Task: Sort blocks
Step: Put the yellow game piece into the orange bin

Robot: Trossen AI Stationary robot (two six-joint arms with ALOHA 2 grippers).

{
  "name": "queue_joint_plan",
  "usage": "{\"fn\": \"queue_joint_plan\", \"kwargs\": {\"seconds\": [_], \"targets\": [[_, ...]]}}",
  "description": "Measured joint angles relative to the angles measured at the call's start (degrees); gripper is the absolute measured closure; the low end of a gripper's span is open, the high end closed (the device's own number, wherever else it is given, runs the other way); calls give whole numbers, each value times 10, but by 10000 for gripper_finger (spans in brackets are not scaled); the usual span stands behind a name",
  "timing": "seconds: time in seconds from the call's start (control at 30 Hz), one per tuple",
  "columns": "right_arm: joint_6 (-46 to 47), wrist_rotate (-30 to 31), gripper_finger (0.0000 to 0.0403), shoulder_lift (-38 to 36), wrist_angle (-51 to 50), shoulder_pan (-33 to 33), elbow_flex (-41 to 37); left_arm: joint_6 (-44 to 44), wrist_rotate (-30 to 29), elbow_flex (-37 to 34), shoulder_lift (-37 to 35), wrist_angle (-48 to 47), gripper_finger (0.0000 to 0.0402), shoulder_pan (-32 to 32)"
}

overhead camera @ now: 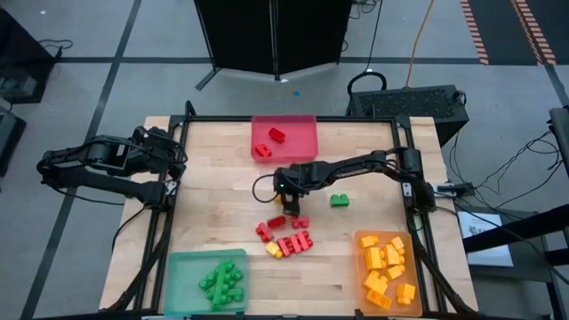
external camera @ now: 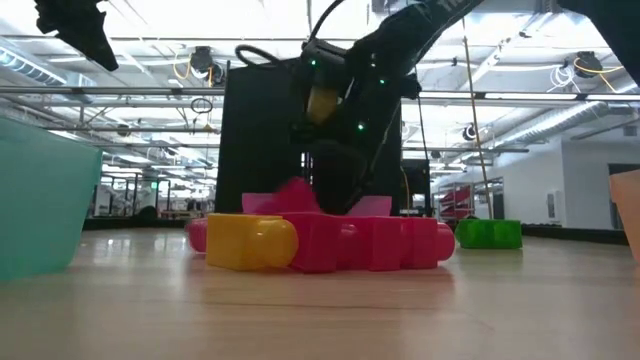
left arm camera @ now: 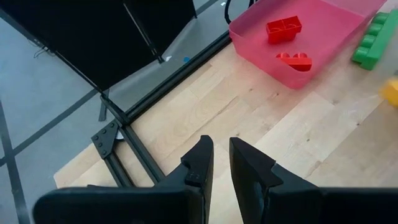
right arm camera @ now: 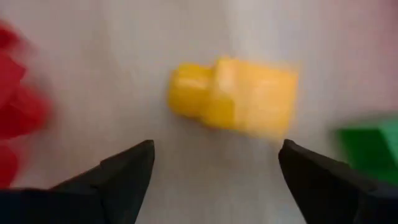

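Right gripper (overhead camera: 294, 212) is down at table level with fingers spread among loose blocks at mid-table.

From above, red blocks (overhead camera: 286, 238) lie just beyond its fingertips, a green block (overhead camera: 340, 201) beside it, and the red tray (overhead camera: 284, 138), green tray (overhead camera: 206, 281) and orange tray (overhead camera: 388, 268) hold sorted pieces. The level view alone shows a hall with ceiling lights behind the wooden table (external camera: 320, 310). The right wrist view shows a yellow block (right arm camera: 233, 96) ahead, between the spread fingers. The left gripper (left arm camera: 221, 163), fingers nearly together and empty, waits at the table's edge.
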Motion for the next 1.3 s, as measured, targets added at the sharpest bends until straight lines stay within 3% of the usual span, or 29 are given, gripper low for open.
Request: {"fn": "queue_joint_plan", "kwargs": {"seconds": [0.3, 0.5, 0.67, 0.8, 1.3], "targets": [[28, -17, 67, 3, -3, -10, 0, -1, 1, 0, 0, -10, 343, 0], [49, -28, 67, 5, -47, -10, 73, -1, 1, 0, 0, -10, 343, 0], [63, 49, 67, 3, -45, -14, 156, -1, 0, 0, 0, -8, 343, 0], [30, 117, 67, 2, -25, -18, 179, -2, -1, 0, 0, -7, 343, 0], [126, 106, 67, 82, -46, -40, 179, -16, -1, 0, 0, -7, 343, 0]]}}
